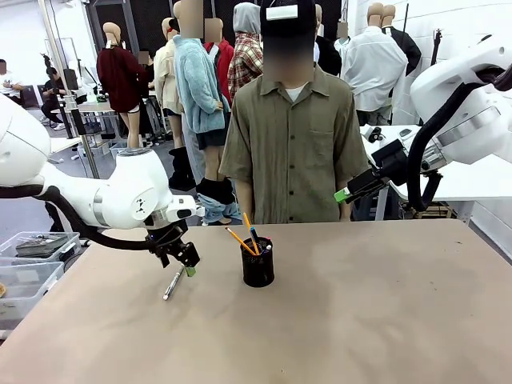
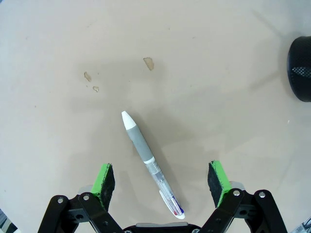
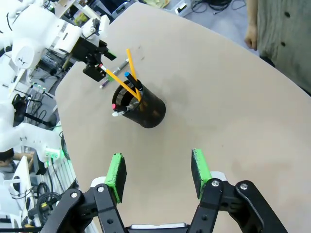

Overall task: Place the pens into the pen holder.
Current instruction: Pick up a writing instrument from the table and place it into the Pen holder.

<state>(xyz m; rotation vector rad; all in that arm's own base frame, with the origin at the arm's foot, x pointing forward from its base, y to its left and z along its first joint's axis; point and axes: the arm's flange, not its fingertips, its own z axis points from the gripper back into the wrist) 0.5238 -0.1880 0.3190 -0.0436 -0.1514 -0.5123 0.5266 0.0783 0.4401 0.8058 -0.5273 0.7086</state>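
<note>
From the front, the left hand hangs low over the bench, its tips just above a pale pen that lies flat on the surface, left of the pen holder. The holder stands upright near the middle, with two yellow pencils and a dark pen leaning out of it. The right hand is raised high on the right, in front of a person standing at the far side.

Looking down the left wrist, the left hand is spread wide and holds nothing. The pen lies slantwise on the bench between its fingers, touching neither; the pen holder shows at the right edge.

Looking down the right wrist, the right hand has its fingers apart with nothing between them, well above the bench. Beyond it stands the pen holder with the pencils sticking out.
</note>
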